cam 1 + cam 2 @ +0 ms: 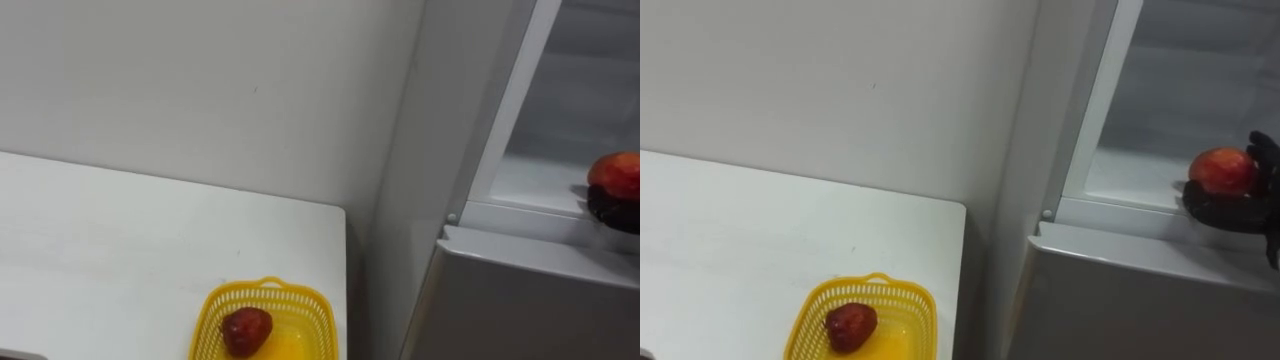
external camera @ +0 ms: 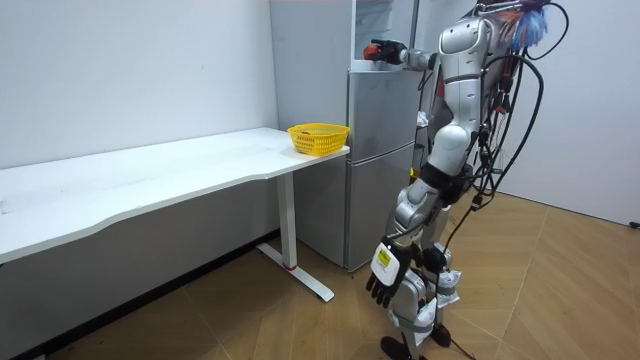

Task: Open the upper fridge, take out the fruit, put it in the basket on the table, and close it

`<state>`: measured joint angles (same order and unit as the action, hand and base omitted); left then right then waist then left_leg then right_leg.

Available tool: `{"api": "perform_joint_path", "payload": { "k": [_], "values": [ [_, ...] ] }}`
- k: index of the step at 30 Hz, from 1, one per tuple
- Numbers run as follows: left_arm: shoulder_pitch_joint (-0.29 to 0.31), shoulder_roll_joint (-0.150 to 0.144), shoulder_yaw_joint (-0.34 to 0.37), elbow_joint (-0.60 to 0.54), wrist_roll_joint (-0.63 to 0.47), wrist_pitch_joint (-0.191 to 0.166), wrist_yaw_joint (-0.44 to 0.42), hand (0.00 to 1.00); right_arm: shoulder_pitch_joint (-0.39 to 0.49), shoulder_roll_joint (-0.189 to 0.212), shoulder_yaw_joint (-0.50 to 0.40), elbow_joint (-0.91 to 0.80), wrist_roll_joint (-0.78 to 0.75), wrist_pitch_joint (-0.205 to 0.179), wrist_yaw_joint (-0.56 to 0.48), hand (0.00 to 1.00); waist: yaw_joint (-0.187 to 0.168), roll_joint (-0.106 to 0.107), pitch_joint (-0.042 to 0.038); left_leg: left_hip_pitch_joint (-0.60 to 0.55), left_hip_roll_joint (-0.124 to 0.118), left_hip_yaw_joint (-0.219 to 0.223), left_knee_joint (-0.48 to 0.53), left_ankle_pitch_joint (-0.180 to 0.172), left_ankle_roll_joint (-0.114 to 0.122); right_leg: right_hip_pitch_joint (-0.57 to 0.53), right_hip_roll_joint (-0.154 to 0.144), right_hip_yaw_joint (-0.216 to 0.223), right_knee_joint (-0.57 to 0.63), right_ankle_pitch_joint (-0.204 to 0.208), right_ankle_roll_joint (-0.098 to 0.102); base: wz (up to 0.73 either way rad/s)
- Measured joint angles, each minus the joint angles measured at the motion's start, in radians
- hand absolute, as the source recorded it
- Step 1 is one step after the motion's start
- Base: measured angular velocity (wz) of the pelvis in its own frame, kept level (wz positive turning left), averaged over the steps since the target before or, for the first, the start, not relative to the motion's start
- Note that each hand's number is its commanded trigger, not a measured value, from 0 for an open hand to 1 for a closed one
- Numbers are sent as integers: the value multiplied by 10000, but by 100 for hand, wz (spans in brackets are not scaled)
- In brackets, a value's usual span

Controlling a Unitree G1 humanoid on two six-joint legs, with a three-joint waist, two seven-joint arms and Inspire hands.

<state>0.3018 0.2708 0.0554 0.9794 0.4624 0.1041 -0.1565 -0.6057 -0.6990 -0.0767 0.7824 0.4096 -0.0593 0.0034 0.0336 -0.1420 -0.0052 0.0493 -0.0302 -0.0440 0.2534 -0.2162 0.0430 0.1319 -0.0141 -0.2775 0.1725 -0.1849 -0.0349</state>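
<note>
A red and yellow fruit (image 1: 1222,170) is at the open upper fridge compartment (image 1: 530,180), just above its white sill. My right hand (image 1: 1240,212), black, is curled under and round the fruit. In the room view the fruit (image 2: 378,47) is held out at shoulder height over the grey fridge (image 2: 380,150), which I stand facing. My left hand (image 2: 385,285) hangs by my leg with relaxed fingers, holding nothing.
A yellow basket (image 1: 215,310) stands at the white table's (image 1: 120,250) corner next to the fridge, with a dark red fruit (image 1: 246,330) and something orange-yellow (image 1: 285,348) in it. The fridge's grey lower door (image 1: 520,300) is closed. A white wall runs behind.
</note>
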Motion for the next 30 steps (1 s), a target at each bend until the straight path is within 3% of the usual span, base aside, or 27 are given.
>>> {"api": "perform_joint_path", "payload": {
  "k": [3, 4, 6, 7, 30],
  "values": [
    [-38, 1, 0, 2, 0, 0, 16, 0, -32, -10, 82, 58, 105, -41, 17, 0, -1, -5, 2, 20, -1, -4, -14, 0, 0, 15, -3, -2, -11, 0, 0, 0],
    [-42, 3, 0, 5, 0, 0, 28, 0, -32, -20, 111, 68, 141, -45, 23, 25, -1, -8, 4, 30, -1, -3, -20, 0, 0, 22, -4, -2, -16, 0, 0, 0],
    [-45, 3, 0, 5, 2, -1, 89, 0, -39, -41, 131, 121, 142, -50, 58, 87, 10, -21, 11, 52, -1, -4, -30, -1, 0, 41, -4, -3, -23, -1, 1, 0],
    [-46, 9, 0, 4, 3, -1, 104, 0, -43, -57, 131, 173, 139, -54, 89, 100, 18, -30, 16, 70, -1, -1, -42, -1, -1, 52, -4, -3, -24, -2, 1, 0],
    [-38, 140, 5, 2, -4, -3, -46, 0, -344, -267, 130, 369, -80, -6, 226, 100, 25, -76, 19, 147, 9, 3, -166, 7, -19, 80, 7, 2, -37, -8, -5, 0]
  ]
}}
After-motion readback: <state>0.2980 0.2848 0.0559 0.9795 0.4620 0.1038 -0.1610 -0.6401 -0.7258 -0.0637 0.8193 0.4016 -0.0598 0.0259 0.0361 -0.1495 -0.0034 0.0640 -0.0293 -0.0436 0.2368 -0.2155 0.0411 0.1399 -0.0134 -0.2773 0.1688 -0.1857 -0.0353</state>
